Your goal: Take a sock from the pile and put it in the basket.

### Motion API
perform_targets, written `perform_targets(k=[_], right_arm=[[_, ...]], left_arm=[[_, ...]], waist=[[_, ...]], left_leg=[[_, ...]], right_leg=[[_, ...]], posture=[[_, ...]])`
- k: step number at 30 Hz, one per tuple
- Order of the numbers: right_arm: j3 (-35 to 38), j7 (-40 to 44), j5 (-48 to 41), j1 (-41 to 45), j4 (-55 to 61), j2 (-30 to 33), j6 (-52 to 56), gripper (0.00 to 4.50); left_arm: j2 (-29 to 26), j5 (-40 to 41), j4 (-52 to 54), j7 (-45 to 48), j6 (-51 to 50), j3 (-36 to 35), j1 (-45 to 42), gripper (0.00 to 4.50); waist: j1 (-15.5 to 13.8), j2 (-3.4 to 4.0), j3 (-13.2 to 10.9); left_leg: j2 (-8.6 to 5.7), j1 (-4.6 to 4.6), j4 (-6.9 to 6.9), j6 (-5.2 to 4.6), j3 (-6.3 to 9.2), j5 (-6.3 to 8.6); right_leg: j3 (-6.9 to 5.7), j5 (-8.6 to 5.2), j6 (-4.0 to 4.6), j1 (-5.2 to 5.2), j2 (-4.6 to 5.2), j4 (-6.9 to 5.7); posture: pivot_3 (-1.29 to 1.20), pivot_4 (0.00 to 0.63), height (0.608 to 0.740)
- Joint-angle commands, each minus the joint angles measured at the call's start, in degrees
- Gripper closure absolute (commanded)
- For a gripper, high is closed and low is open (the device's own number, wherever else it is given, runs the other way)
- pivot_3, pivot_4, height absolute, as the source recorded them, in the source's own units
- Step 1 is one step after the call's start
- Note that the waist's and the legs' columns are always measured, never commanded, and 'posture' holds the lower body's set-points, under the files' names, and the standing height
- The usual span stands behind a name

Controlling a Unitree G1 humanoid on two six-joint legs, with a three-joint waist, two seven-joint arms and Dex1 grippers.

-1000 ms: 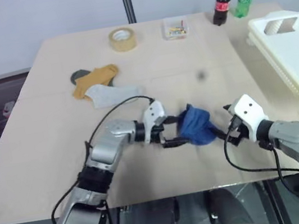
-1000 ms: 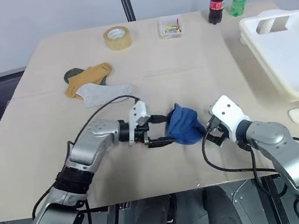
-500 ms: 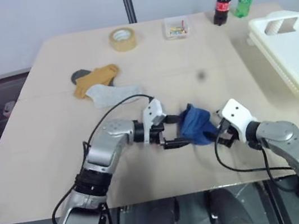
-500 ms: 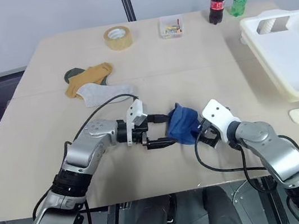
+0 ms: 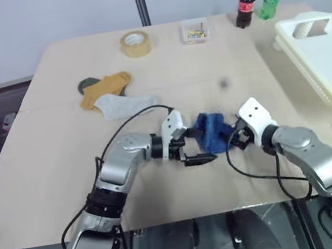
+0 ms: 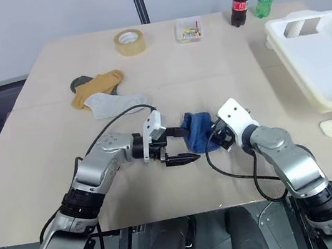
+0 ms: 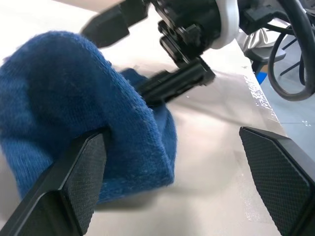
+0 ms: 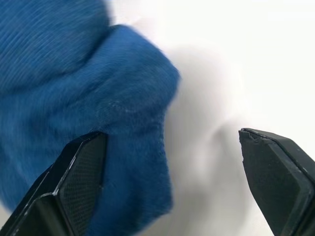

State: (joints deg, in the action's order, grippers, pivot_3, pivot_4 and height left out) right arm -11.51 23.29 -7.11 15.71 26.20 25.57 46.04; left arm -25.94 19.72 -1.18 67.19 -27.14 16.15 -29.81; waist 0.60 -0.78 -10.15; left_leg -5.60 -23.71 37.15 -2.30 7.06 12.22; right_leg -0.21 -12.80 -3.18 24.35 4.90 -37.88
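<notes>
Head view, we've got the blue sock (image 5: 213, 133) bunched between left gripper (image 5: 200, 146) and right gripper (image 5: 234, 138); both spread wide, right nearer the basket (image 5: 326, 58).

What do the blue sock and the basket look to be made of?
Blue sock: soft knitted fabric, matte, with a fuzzy ribbed weave up close. Basket: apparently rigid white moulded plastic, smooth, with a cut-out handle hole.
</notes>
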Motion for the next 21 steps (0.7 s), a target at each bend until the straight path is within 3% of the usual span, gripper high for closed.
perform_targets(k=[1, 8, 21], right_arm=[[0.3, 0.8, -1.0, 1.5, 3.4, -1.1, -1.7, 0.05], [-0.8, 2.5, -0.9, 1.5, 3.9, -1.3, -2.9, 0.05], [6.8, 2.8, -6.2, -5.2, 18.2, 2.7, 4.1, 0.05]], left_arm=[[-0.5, 1.2, 3.1, -0.2, 0.5, -1.9, -0.4, 0.0], [-0.5, 1.5, 4.7, -1.8, 0.1, -3.0, 0.7, 0.0], [-0.1, 1.9, 4.0, -1.9, 0.6, -2.7, 0.5, 0.0]], waist=[[0.0, 0.0, 0.0], [0.0, 0.0, 0.0], [-0.1, 0.0, 0.0]], left_leg=[[0.0, 0.0, 0.0, 0.0, 0.0, 0.0], [-0.01, 0.0, 0.0, 0.0, 0.0, 0.0], [-0.01, -0.01, 0.0, -0.01, 0.02, 0.01]], right_leg=[[0.0, 0.0, 0.0, 0.0, 0.0, 0.0], [0.0, 0.0, 0.0, 0.0, 0.0, 0.0], [-0.01, 0.0, 0.0, -0.01, 0.02, 0.01]], posture=[[0.0, 0.15, 0.74], [0.0, 0.15, 0.74], [0.0, 0.15, 0.74]])
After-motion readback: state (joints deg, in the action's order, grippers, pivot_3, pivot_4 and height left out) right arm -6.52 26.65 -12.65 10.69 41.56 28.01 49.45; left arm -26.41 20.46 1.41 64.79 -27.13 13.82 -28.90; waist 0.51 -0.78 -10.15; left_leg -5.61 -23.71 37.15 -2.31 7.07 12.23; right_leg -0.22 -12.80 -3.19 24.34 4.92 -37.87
